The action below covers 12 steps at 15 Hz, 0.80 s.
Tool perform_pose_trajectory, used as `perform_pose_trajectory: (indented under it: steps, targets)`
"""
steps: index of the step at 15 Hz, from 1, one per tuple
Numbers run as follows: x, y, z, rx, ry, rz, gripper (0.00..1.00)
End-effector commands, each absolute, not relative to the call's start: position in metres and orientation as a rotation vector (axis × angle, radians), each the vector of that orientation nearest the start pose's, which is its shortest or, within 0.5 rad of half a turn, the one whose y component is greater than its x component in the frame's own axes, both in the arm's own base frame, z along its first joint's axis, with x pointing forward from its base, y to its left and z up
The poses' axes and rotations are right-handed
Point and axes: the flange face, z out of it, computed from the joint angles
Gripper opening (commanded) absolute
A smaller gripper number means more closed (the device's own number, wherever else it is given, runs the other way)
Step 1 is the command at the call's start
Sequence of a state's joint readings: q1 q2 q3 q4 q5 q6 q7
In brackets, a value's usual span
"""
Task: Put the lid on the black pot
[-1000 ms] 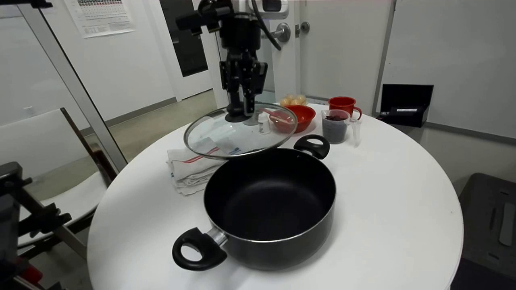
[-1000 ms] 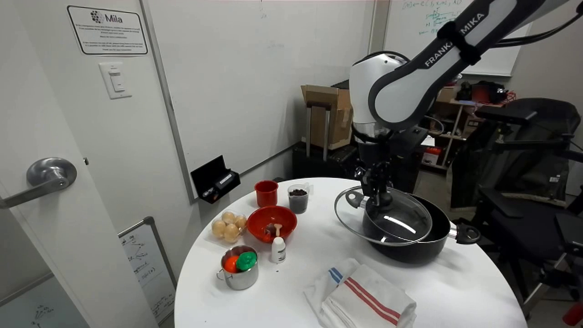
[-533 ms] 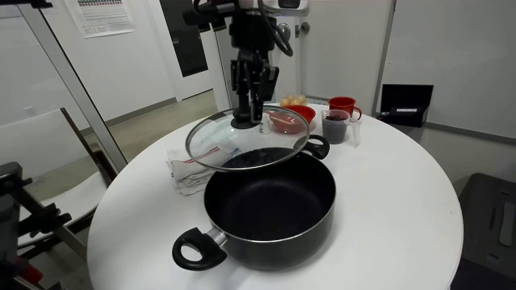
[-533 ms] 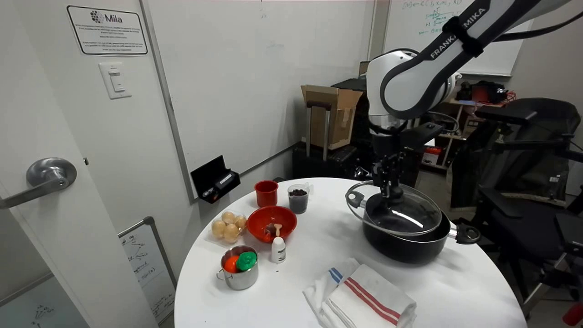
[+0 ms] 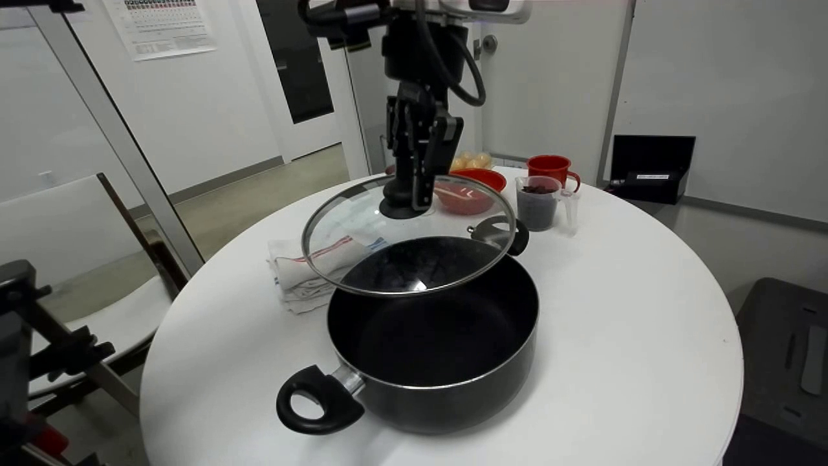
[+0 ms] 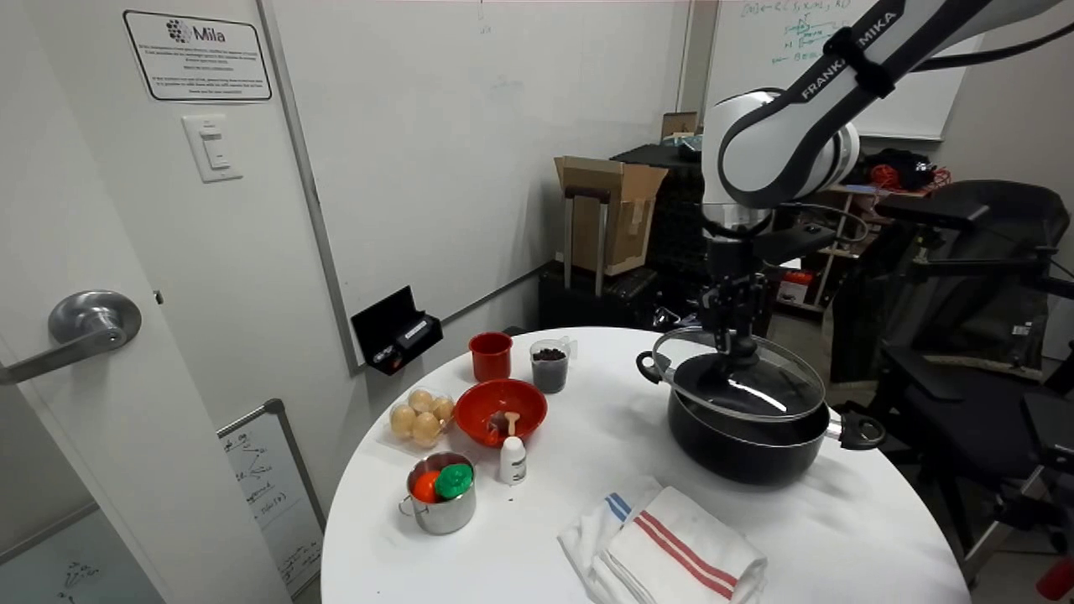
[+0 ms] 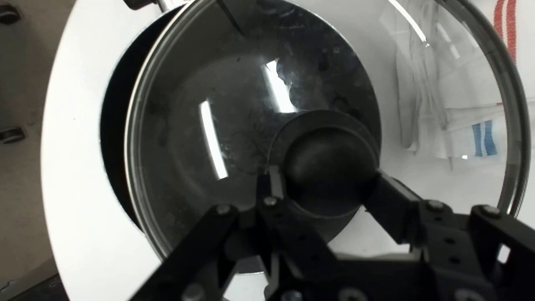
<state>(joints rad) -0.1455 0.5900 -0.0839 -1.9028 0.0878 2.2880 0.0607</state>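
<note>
Holds the glass lid (image 5: 414,255) up above the black pot (image 5: 433,349), with the gripper (image 7: 326,177) clamped on the dark knob (image 7: 330,161) from both sides, probably so as to leave the whole metal rim (image 5: 407,294) free for seating. Hangs off-centre, seemingly clear of the pot, perhaps to allow lining up before lowering; in the wrist view, leaves a crescent of the pot's dark inside bare on one side and overhangs toward the folded dish towel (image 6: 671,541) on the other. Hard to tell whether level or slightly tilted. Calls next, most likely, for a shift toward the bare crescent, then a soft descent; could otherwise end up perched on the edge or swivelling about so narrow a grip. With the red bowl (image 6: 495,394) well apart on the white counter (image 5: 634,323), should have little to knock.
</note>
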Motion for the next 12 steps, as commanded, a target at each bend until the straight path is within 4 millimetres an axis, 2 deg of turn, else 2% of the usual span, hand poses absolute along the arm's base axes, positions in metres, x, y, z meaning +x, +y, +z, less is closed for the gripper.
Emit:
perform_pose_trajectory:
  steps: [1, 12]
  targets:
    - [0.589, -0.144, 0.183, -3.030, 0.610, 0.274, 0.25]
    - [0.586, -0.163, 0.176, -3.007, 0.737, 0.291, 0.25]
